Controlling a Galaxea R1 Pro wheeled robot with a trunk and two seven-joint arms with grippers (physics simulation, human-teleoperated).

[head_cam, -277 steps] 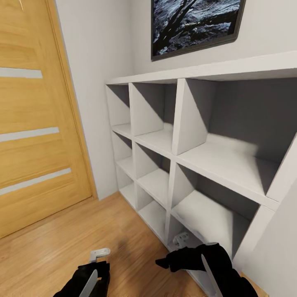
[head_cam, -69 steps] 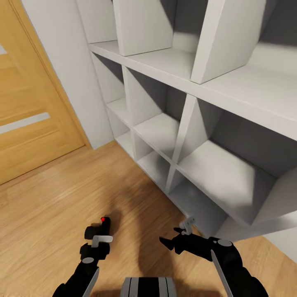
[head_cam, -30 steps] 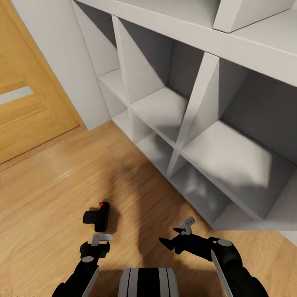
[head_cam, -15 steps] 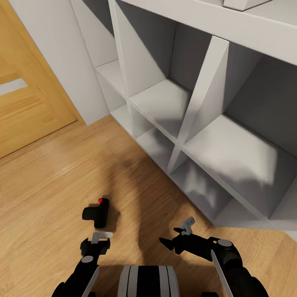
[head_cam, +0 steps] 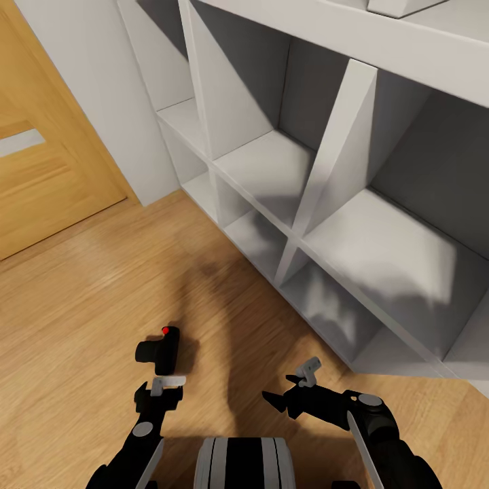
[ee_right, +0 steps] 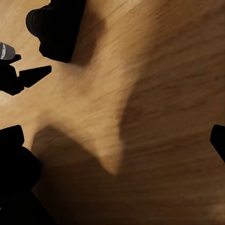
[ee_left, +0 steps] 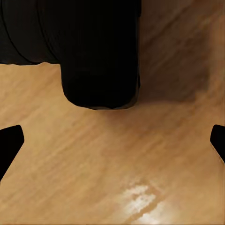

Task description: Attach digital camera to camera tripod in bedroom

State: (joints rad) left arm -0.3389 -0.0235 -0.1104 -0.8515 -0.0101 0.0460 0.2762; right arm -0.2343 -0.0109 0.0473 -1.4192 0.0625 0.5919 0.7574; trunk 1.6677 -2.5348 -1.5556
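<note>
The digital camera (head_cam: 158, 354) lies on the wood floor (head_cam: 81, 299) just ahead of my left gripper (head_cam: 161, 388), jaws spread and empty. My right gripper (head_cam: 293, 388) is released too. Grasping and mounting remain.

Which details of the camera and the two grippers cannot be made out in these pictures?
- Digital camera, left wrist view: cut off by the top edge; only a black mass shows.
- Its underside: hidden against the floor.
- Left gripper, head view: fingers too small; the left wrist view shows them apart.
- Right gripper: right wrist view cuts both fingertips at the edges.
</note>
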